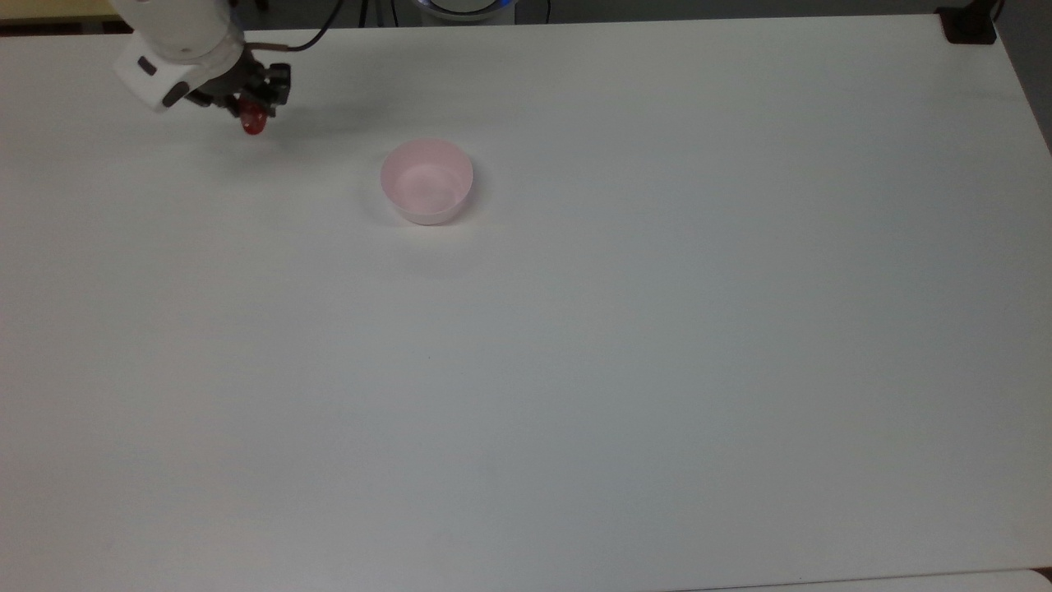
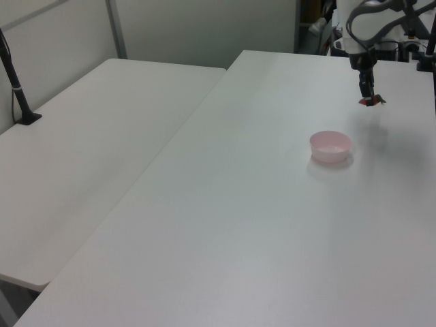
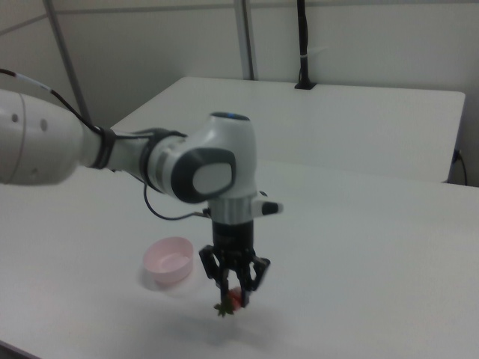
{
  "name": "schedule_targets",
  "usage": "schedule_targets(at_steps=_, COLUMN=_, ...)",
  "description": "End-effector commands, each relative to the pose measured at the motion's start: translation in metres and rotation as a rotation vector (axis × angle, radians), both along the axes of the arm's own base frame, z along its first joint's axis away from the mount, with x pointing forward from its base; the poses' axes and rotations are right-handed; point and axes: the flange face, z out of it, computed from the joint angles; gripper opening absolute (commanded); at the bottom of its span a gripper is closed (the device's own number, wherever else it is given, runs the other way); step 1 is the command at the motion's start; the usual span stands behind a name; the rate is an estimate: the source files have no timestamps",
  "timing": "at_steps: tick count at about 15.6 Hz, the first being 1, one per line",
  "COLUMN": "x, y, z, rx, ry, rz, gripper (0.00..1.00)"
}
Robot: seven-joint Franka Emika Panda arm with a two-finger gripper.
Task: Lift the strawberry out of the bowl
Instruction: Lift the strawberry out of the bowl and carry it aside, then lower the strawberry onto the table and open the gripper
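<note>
In the top view, going from the left, the end effector (image 1: 251,111) sits near the far left corner of the white tabletop (image 1: 575,345), hanging from the white arm (image 1: 177,41) that reaches in from the upper edge. Its two dark fingers are pinched on the strawberry (image 1: 253,123), whose red body pokes out below them. Further to the top view's right, well apart from the end effector, the pink bowl (image 1: 426,191) stands upright on the tabletop with nothing inside it.

In the left view, a second white table (image 2: 82,163) fills the left side, with a black post (image 2: 13,78) at its far edge. To the left view's right, on the main tabletop (image 2: 238,238), stands the bowl (image 2: 330,146), and beyond it, higher and further right, the end effector (image 2: 368,97) holds the strawberry (image 2: 370,101) clear of the surface.

In the right view, the arm (image 3: 112,157) comes in from the left; the bowl (image 3: 169,260) rests on the tabletop (image 3: 374,262), and just to its right the end effector (image 3: 234,288) points straight down with the strawberry (image 3: 235,300) gripped between its fingers, green cap (image 3: 222,308) at the lower left, raised above the surface
</note>
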Motion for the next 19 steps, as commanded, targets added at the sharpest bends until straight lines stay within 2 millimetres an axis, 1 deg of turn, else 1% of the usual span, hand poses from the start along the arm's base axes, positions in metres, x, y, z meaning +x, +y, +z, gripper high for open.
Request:
schedule_targets(at_steps=1, x=0.004, y=-0.011, z=-0.038, rx=-0.024, ry=-0.029, rz=0.037, gripper=0.43)
schedule_targets(at_steps=3, x=0.004, y=-0.019, z=-0.039, rx=-0.041, ry=-0.040, rz=0.042, gripper=0.44)
schedule_targets(at_steps=4, x=0.003, y=-0.021, z=-0.038, rx=-0.040, ry=-0.041, rz=0.046, gripper=0.51)
schedule_targets(at_steps=6, x=0.004, y=-0.021, z=-0.033, rx=-0.043, ry=-0.045, rz=0.045, gripper=0.85)
schedule_targets(at_steps=7, x=0.004, y=-0.022, z=-0.027, rx=-0.046, ry=-0.054, rz=0.028, gripper=0.96)
schedule_targets(at_steps=8, x=0.005, y=-0.021, z=-0.014, rx=-0.049, ry=-0.075, rz=0.013, gripper=1.00)
schedule_targets(at_steps=9, x=0.002, y=-0.020, z=0.002, rx=-0.049, ry=-0.077, rz=-0.014, gripper=1.00)
schedule_targets(at_steps=10, x=0.002, y=-0.015, z=0.022, rx=-0.045, ry=-0.071, rz=-0.047, gripper=1.00)
schedule_targets(at_steps=11, x=0.004, y=-0.007, z=0.048, rx=-0.036, ry=-0.074, rz=-0.077, gripper=1.00)
schedule_targets(at_steps=14, x=0.015, y=0.045, z=0.125, rx=0.019, ry=-0.087, rz=-0.076, gripper=1.00)
schedule_targets(at_steps=16, x=0.013, y=0.074, z=0.168, rx=0.015, ry=-0.104, rz=-0.141, gripper=1.00)
schedule_targets(at_steps=17, x=0.013, y=0.105, z=0.191, rx=0.000, ry=-0.119, rz=-0.153, gripper=1.00)
schedule_targets(at_steps=18, x=0.014, y=0.127, z=0.198, rx=-0.011, ry=-0.120, rz=-0.173, gripper=1.00)
schedule_targets(at_steps=19, x=0.015, y=0.142, z=0.207, rx=-0.024, ry=-0.129, rz=-0.216, gripper=1.00)
